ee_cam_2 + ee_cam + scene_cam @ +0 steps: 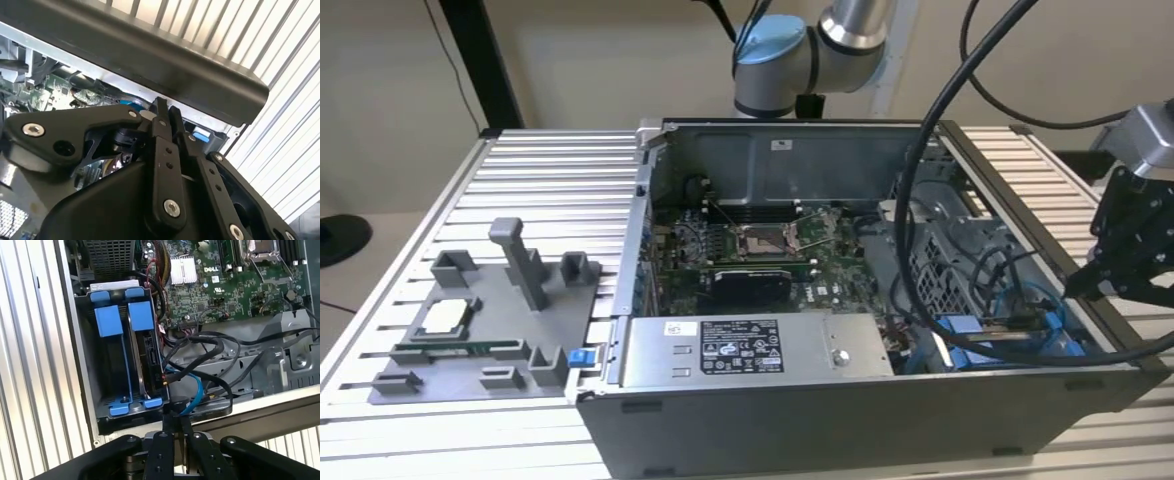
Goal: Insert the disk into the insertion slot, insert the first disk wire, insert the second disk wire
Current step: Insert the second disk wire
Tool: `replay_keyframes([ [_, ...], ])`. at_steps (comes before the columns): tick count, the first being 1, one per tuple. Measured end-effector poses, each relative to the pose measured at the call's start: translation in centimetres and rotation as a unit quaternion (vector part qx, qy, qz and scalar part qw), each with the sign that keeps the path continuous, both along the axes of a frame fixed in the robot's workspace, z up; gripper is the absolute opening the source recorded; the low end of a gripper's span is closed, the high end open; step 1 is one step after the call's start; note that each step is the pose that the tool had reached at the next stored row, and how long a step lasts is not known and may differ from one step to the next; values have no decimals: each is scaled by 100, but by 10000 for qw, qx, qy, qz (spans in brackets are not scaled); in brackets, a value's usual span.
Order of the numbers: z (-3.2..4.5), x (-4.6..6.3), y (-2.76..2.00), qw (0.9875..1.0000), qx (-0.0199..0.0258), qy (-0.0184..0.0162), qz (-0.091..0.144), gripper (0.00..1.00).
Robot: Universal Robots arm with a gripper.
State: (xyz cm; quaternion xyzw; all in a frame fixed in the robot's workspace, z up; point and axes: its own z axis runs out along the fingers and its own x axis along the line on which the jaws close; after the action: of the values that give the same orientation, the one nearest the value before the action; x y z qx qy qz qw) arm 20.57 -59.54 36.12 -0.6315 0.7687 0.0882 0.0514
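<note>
While my gripper [176, 422] hangs at the rim of the computer case [854, 420], on the exterior view's right, its two fingers are pressed together and I see nothing between them. The disk [150, 352] stands on its edge inside the insertion slot [87, 375], held in its blue carrier [141, 315]. Its long axis runs along the bay, from the blue handle end toward the end near my fingertips. Its dark flat side faces the motherboard [235, 285]. Beside it in the same bay is a second blue carrier [107, 320], which looks empty. Black cables [200, 347] and a blue cable [197, 390] lie just beside the disk; whether any is plugged in, I cannot tell.
</note>
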Motion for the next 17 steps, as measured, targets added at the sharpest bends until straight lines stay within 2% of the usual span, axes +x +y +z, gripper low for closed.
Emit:
replay_keyframes([
  [5,91,-88,1,10000,27,0,-24,0],
  [11,135,-234,0,10000,31,0,-60,0],
  [17,143,-414,3,10000,32,0,-83,0],
])
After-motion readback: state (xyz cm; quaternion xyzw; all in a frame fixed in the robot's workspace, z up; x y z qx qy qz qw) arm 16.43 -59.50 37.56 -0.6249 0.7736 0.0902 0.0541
